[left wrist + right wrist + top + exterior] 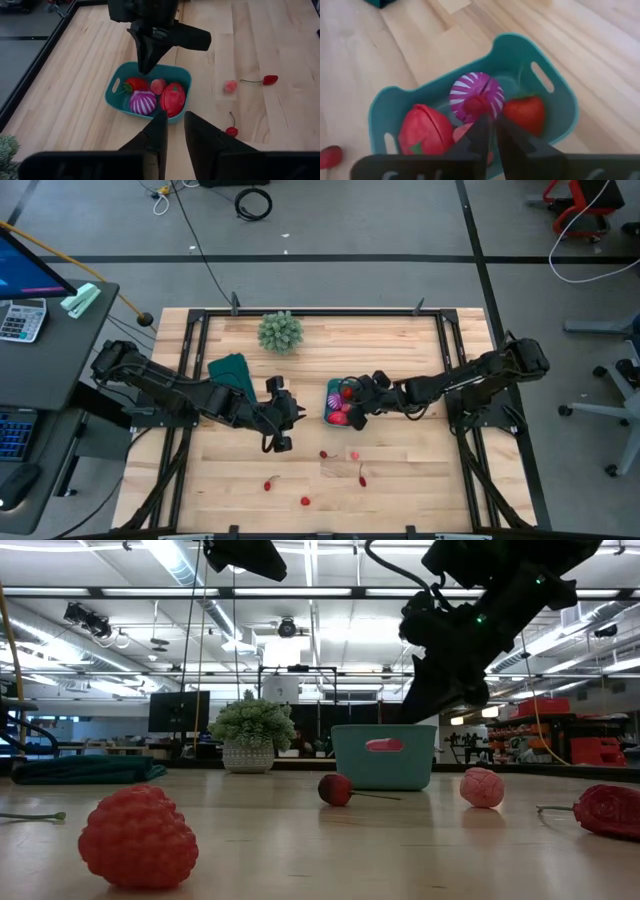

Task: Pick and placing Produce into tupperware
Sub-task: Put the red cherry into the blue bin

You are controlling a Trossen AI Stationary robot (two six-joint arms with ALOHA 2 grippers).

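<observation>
Tupperware (338, 404) sits centre-right of the high view, holding a purple striped piece (476, 95), a strawberry (524, 114) and two red/pink items. Right gripper (492, 131) hangs directly over it, jaws nearly closed on nothing (looks like a just-finished drop). Left gripper (279, 418) waits to the tub's left, jaws narrowly parted, empty. Loose produce (305, 501) lies toward the lower centre, about equally far from both grippers.

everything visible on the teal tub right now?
The teal tub is a small rectangular plastic bin with rounded corners, a raised rim and slot handles in its end walls. It sits upright on the wooden table, near the centre. Inside lie a purple-and-white striped piece, a strawberry, a large red piece and a small pink one. The right gripper hangs just above it.
</observation>
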